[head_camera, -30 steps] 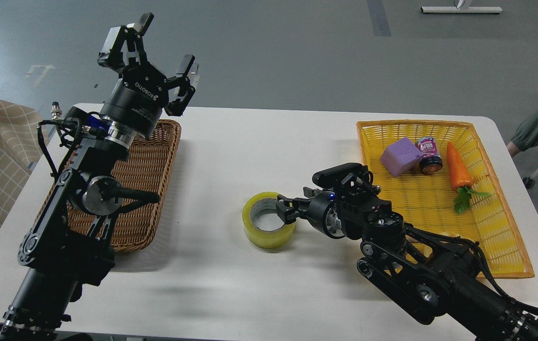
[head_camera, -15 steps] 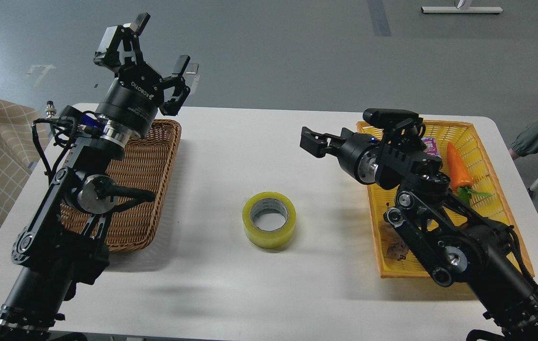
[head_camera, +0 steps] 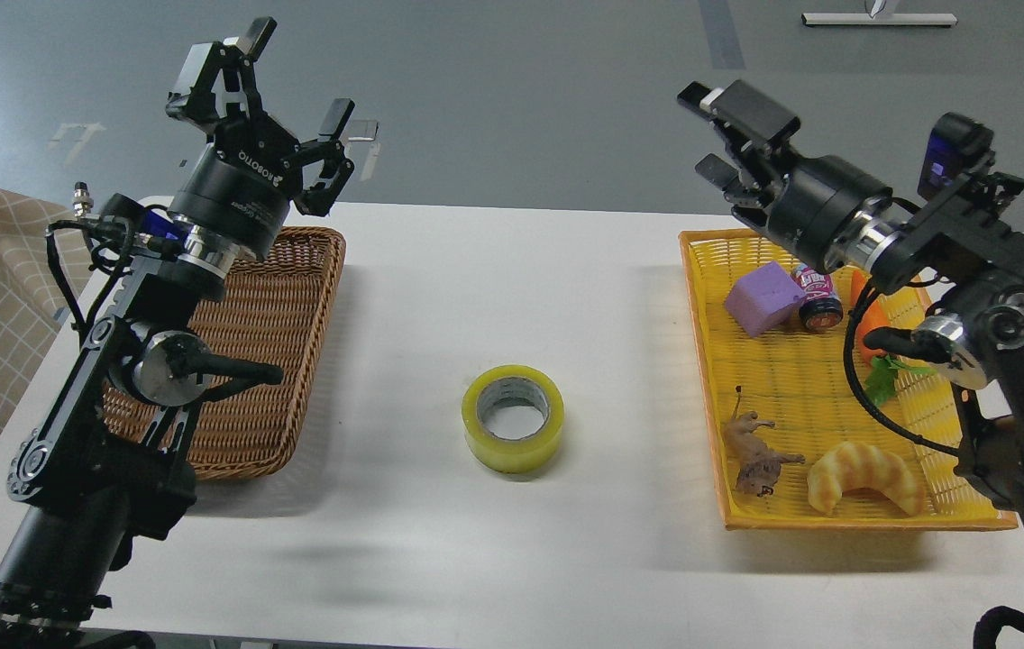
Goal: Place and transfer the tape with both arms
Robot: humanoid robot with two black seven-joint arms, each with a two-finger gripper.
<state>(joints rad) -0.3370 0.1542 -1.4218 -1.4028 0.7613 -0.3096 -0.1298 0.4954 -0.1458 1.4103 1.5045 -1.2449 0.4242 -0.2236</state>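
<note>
The glossy translucent yellow roll of packing tape (head_camera: 512, 417) lies flat on its side in the middle of the white desk (head_camera: 494, 541), grey-white core facing up, bare desk all round it and nothing touching it. Out to the left sits the brown wicker basket (head_camera: 287, 361), partly hidden behind the left black jointed arm (head_camera: 115, 397). That arm rises over the basket's near and left side, and its left tool (head_camera: 282, 99) is held high above the desk's far edge, fingers spread wide with nothing between them. Over on the right, the yellow plastic mesh basket (head_camera: 710, 361) holds a purple block (head_camera: 764, 297), a small dark jar with a pink label (head_camera: 817, 296), an orange toy carrot with green leaves (head_camera: 873, 329), a small brown animal figure (head_camera: 754, 451) and a yellow-striped croissant-shaped toy (head_camera: 864, 478). The right black jointed arm (head_camera: 1008, 361) stands over that basket's right side, covering part of the carrot. Its right tool (head_camera: 719, 135) points up and left above the basket's far corner, well apart from the tape, fingers parted and holding nothing.
</note>
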